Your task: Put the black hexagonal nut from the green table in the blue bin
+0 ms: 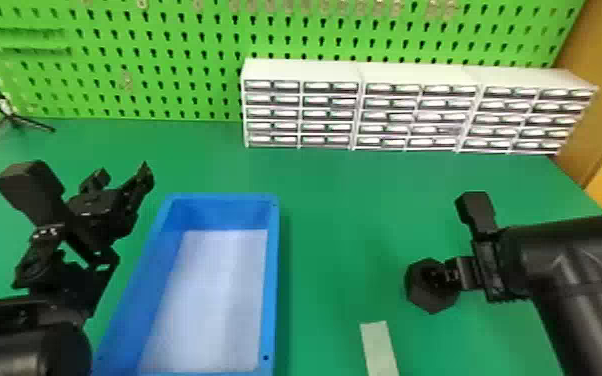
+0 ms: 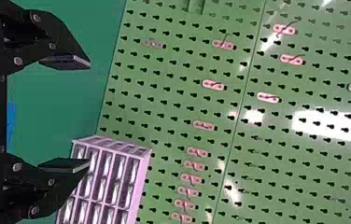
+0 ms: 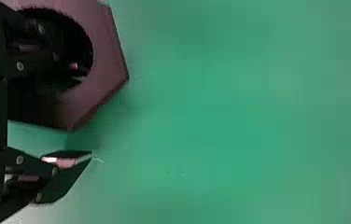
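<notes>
The black hexagonal nut [image 1: 424,300] appears to lie flat on the green bench [image 1: 335,240], toward the right and to the right of the blue bin. Its hole faces up and one corner points roughly toward the near edge; being about equal across its faces, it has no clear long axis, and its through-hole stands vertical.

The step in hand looks to be the grasp. The right end effector [image 3: 85,113] is at the nut with its fingers apart, one reaching into the hole and the other beyond the outer right side, so a wall of the nut sits between them. A gap shows on the outer side, so the grip is not made. The next move calls for closing on that wall, perhaps after a small lowering, then a lift and a carry left over the bin's rim. A shallow pinch could let the nut swing or slip.

Just to the near left of the nut lies a pale strip [image 1: 379,347]. Farther left is the blue bin [image 1: 273,280], its long sides running near to far. The left end effector [image 1: 122,175] waits open beyond its left side. White drawer cabinets [image 1: 357,107] stand at the far side, before a green pegboard [image 1: 165,65].
</notes>
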`<state>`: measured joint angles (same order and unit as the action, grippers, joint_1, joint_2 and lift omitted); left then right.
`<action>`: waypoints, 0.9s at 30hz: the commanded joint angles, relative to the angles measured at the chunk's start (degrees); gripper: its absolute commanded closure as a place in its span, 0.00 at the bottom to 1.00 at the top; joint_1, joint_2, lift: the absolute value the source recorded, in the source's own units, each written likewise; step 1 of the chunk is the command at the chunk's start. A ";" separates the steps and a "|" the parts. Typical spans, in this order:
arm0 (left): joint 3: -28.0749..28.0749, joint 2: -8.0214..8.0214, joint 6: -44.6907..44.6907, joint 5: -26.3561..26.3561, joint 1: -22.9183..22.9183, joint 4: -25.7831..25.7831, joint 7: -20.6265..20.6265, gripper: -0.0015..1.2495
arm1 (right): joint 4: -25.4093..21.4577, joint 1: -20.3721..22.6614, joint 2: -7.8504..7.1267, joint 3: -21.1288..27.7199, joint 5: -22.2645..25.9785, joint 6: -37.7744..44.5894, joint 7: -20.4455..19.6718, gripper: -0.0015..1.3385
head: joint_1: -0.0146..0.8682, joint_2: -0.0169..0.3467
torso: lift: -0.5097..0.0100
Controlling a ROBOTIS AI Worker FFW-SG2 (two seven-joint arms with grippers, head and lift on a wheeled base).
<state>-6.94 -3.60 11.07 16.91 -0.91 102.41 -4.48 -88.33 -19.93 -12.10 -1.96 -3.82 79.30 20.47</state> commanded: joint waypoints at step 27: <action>0.09 0.00 0.09 0.14 -0.06 -0.01 0.00 0.40 | -4.48 2.17 0.67 3.81 0.66 -8.37 0.01 0.76 | 0.80 0.07 | 0.79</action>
<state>-6.87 -3.60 11.12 17.09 -0.97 102.39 -4.48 -91.19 -18.79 -11.62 -0.35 -4.03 75.22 20.48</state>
